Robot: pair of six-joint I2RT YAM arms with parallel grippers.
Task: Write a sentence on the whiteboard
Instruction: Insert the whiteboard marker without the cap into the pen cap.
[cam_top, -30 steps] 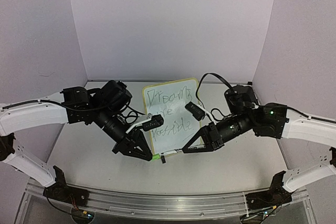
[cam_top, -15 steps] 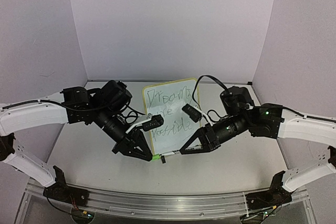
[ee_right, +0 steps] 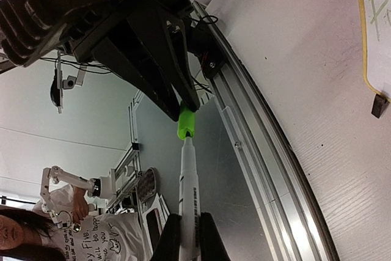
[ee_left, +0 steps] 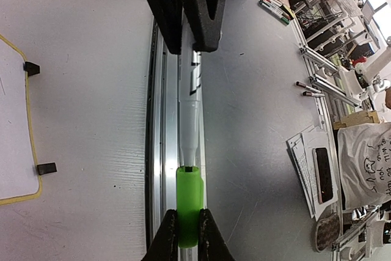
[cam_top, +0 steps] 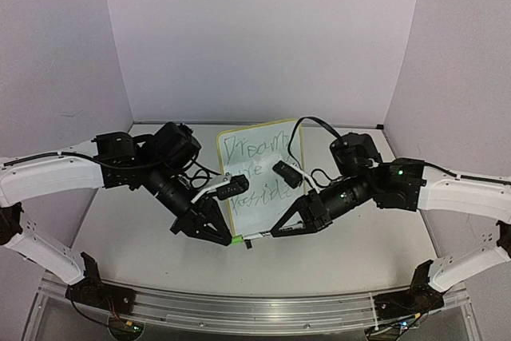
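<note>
The whiteboard [cam_top: 239, 143], white with a thin yellow frame, stands tilted at the table's middle back; its edge and black clip feet show in the left wrist view [ee_left: 12, 151] and its corner in the right wrist view [ee_right: 379, 22]. The sentence [cam_top: 259, 172] runs over it in green scrawl, three lines. In front of the board my left gripper [cam_top: 232, 239] is shut on a green marker cap [ee_left: 189, 203]. My right gripper [cam_top: 275, 231] is shut on the white marker barrel [ee_right: 190, 194]. The marker's tip sits at the cap's mouth [ee_right: 187, 132].
An aluminium rail [cam_top: 239, 301] runs along the table's near edge, just below the two grippers. Purple walls close in the back and both sides. Beyond the table, papers and loose markers [ee_left: 278, 10] lie on a grey metal tabletop, and a person sits there [ee_right: 24, 236].
The right arm has slid left, bringing the marker's tip up to the green cap. The left arm has held still.
</note>
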